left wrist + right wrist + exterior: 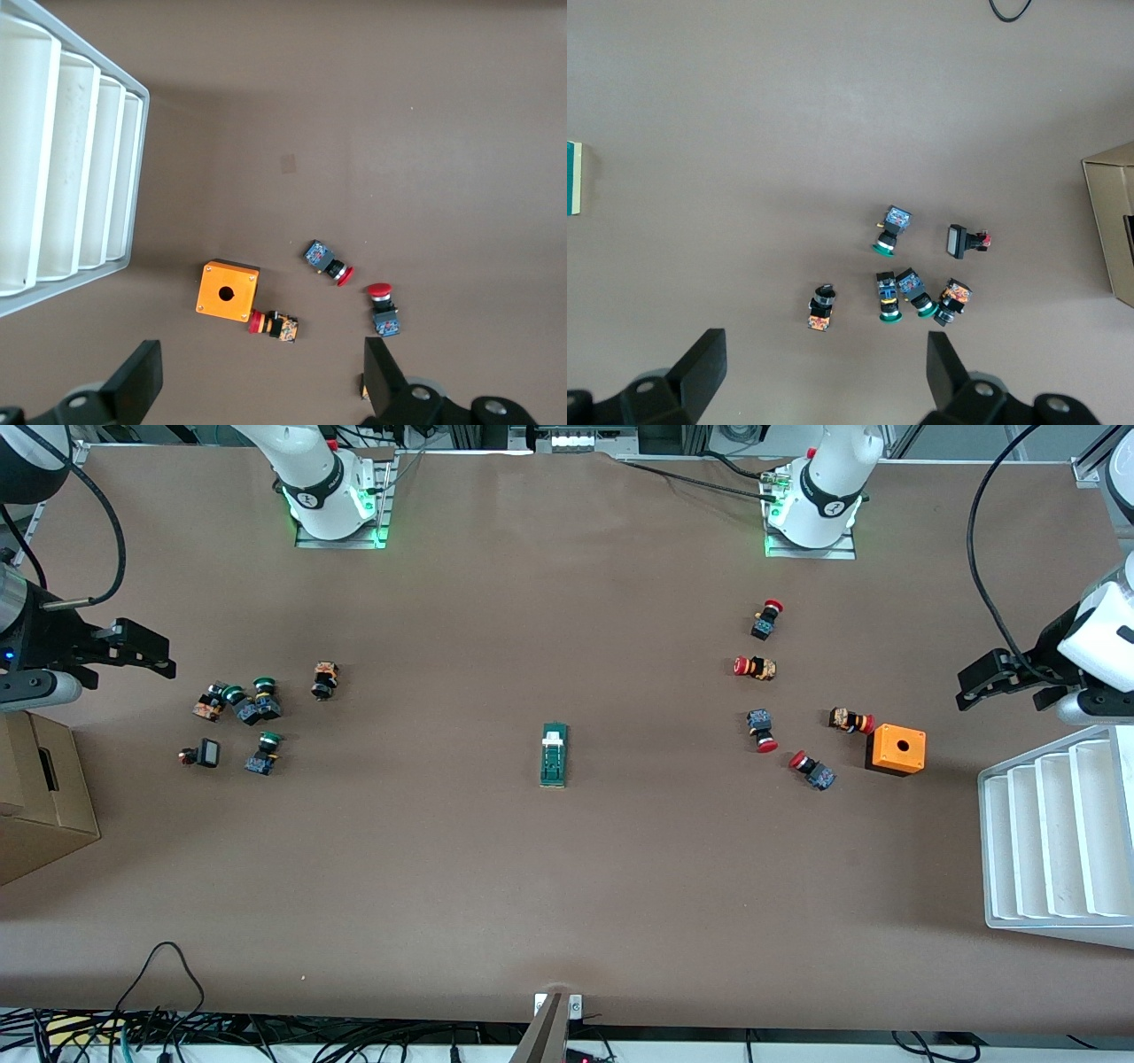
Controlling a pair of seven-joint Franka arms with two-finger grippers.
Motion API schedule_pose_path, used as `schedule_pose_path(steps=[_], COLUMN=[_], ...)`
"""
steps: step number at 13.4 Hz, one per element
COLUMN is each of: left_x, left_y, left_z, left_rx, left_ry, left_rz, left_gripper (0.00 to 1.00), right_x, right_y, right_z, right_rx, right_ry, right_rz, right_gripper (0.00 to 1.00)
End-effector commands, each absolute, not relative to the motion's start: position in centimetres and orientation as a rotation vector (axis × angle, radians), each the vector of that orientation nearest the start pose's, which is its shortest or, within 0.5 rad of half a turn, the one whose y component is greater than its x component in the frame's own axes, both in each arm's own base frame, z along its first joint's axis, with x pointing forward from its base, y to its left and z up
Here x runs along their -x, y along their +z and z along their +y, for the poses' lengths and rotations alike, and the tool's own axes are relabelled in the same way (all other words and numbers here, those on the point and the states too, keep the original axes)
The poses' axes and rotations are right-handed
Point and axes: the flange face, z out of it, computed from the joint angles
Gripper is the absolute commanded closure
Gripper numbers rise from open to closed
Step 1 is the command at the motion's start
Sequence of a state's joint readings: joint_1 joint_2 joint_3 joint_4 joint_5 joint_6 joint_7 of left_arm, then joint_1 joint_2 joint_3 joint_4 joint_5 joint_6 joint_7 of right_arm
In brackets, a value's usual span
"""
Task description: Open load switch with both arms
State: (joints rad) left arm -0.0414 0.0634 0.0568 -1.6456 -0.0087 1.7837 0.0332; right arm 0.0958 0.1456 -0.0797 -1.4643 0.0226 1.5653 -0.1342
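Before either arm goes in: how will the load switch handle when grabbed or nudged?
The load switch lies flat and long on the bare table, so it probably slides rather than rolls or tips. Its blocky green body looks rigid and likely light. The white tab looks like a separate part, so it may shift or pop under a pinch. Both pincers, left and right, wait open at the table's ends.

The front view looks steeply down over the whole desk [567, 886] from high up, facing the arm bases. Each wrist view looks straight down from well above its own end, sharing the orange box [896, 749] [227, 290] or the cardboard box [35, 797] [1112, 221] with it.
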Motion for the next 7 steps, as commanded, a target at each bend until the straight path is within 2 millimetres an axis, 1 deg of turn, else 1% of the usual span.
schedule_pose_path(steps=[1, 2, 5, 7], left_x=[-58.7, -58.9, -59.1, -59.0], left_y=[57.2, 57.3, 59.8, 60.4], left_z=[1.3, 1.3, 1.2, 1.0], left_rx=[3.216, 3.233, 3.233, 3.235], left_ry=[-0.141, -0.136, -0.156, -0.134], left_rz=[0.087, 0.076, 0.086, 0.094], left_gripper=[0.0, 0.0, 0.0, 0.0], right_x=[-59.6, -59.6, -59.6, -59.6], right_y=[59.7, 59.7, 59.8, 59.8], right_z=[1.4, 1.4, 1.4, 1.4], right_rx=[3.103, 3.103, 3.103, 3.104], right_ry=[0.07, 0.07, 0.068, 0.068], right_rz=[-0.251, -0.251, -0.252, -0.252], right_gripper=[0.0, 0.0, 0.0, 0.0])
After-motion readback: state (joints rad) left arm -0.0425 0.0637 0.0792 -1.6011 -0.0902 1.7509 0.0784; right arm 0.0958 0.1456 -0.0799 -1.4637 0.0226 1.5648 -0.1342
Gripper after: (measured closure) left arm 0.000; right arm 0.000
